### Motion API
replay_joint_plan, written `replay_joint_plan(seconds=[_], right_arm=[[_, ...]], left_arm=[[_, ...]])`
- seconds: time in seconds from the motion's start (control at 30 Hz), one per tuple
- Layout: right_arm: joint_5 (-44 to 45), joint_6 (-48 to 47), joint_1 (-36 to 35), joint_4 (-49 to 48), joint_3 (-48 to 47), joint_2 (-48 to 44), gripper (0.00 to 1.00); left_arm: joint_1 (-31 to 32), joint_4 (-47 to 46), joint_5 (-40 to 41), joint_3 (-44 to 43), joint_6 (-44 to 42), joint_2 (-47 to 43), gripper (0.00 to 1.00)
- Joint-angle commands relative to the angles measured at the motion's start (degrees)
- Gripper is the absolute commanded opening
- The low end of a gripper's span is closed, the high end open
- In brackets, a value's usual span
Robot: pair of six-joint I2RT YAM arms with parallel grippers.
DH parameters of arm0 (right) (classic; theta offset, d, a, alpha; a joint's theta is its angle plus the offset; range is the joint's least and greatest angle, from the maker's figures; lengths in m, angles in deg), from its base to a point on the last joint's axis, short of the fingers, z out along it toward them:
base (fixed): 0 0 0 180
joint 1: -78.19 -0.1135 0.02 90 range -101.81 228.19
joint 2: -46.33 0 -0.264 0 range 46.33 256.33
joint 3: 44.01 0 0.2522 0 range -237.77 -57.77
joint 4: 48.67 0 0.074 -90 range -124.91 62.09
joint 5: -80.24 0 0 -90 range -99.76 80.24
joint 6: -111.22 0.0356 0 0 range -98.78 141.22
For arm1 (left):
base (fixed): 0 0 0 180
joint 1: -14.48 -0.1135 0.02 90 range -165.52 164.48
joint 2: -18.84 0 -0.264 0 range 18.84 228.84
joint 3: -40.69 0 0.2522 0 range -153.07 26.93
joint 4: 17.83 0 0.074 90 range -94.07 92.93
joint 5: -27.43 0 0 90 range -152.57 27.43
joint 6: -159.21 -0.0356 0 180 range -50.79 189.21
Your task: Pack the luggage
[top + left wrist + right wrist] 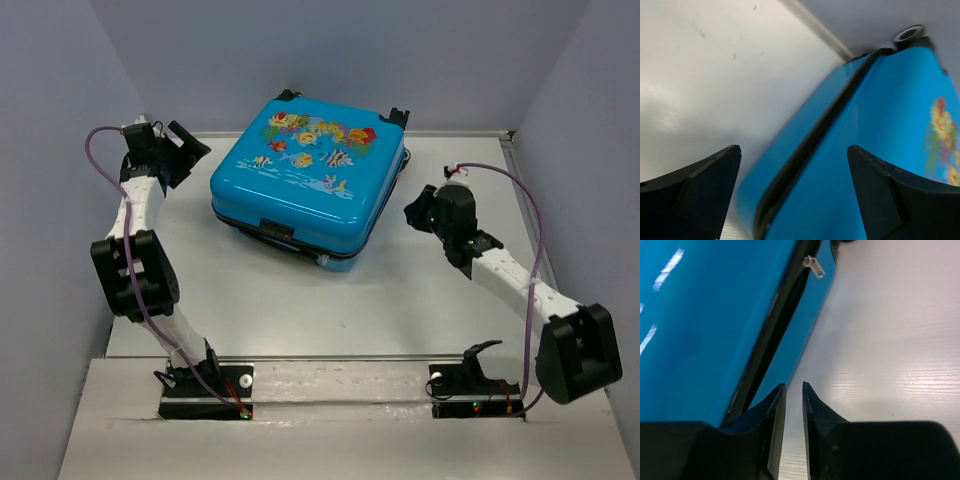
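Luggage [305,180] lay closed on the worktop [300,310]. Left tool [794,165] released wide at its left seam; right tool [794,390] clenched, empty, beside its right edge. Best to line up squarely on the zipper pull [813,266] before gripping.

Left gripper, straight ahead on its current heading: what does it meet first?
Most likely the luggage: its blue side wall and black zipper seam sit framed between the open jaws of the left gripper. How far off it is remains unclear.
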Motion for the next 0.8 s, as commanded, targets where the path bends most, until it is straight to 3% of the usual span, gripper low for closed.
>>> replay_joint_plan(seconds=[0.0,0.2,0.37,0.43,0.6,0.67,0.77], right_arm=[[-7.3,1.0,1.9,-3.1,-5.3,6.6,0.31],[-6.9,1.3,3.8,-4.4,-9.2,15.7,0.32],[-8.6,1.3,3.8,-4.8,-14.3,22.2,0.32],[-12.4,-0.8,3.8,-5.6,-16.3,25.6,0.32],[-20.3,-6.2,3.8,-5.6,-21.8,29.8,0.34],[-24.6,-7.4,3.8,-5.5,-22.6,30.0,0.34],[-28.9,-9.3,3.8,-4.0,-24.8,30.5,0.35]], left_arm=[[-0.9,1.5,-6.6,-7.9,2.0,8.0,0.98],[1.0,-0.7,-7.7,-7.3,3.8,17.5,0.94],[7.1,-4.4,-6.8,-4.5,5.1,20.4,0.87],[8.5,-9.7,-7.3,-0.1,7.7,19.1,0.85],[12.1,-26.0,-6.5,20.2,15.2,7.4,0.84],[14.7,-28.0,-4.4,25.2,15.2,2.3,0.84],[18.3,-33.5,0.0,39.6,16.5,-4.6,0.84]])
